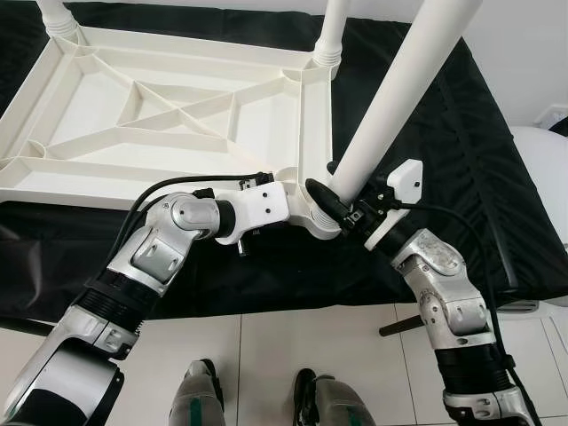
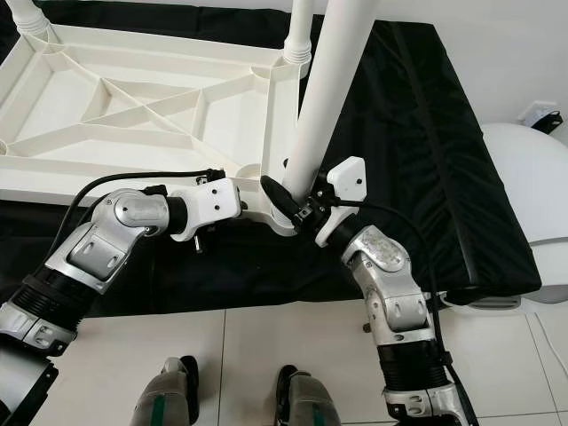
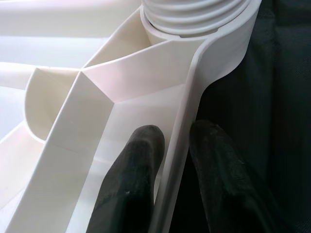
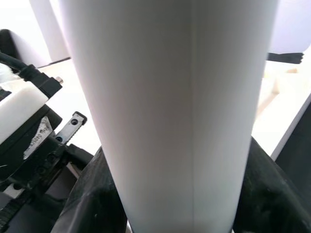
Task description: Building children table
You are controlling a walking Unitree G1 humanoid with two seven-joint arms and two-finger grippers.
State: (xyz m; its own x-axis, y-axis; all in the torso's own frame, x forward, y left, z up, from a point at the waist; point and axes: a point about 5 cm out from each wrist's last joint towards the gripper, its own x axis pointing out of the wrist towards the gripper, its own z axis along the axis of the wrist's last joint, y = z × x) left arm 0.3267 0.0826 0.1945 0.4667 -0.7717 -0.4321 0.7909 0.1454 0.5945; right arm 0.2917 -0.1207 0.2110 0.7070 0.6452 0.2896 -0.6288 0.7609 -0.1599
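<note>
White moulded plastic makes up the upturned children's table top [image 1: 177, 115], which lies ribbed side up on a black cloth-covered desk [image 1: 497, 195], presumably so its corner sockets face upward for the legs. Two white legs already stand in the far corners, one far left [image 1: 59, 18] and one far right [image 1: 332, 31]. The left claw [image 3: 170, 160] is clamped on the thin rim of the table top by the near right corner, one finger inside the wall and one outside, apparently to keep the top from sliding or turning. The right claw [image 1: 342, 206] is closed around the base of a long round white plastic leg [image 1: 404, 84], which leans to the right over that corner's socket [image 3: 199, 19], probably to seat or screw it in.
</note>
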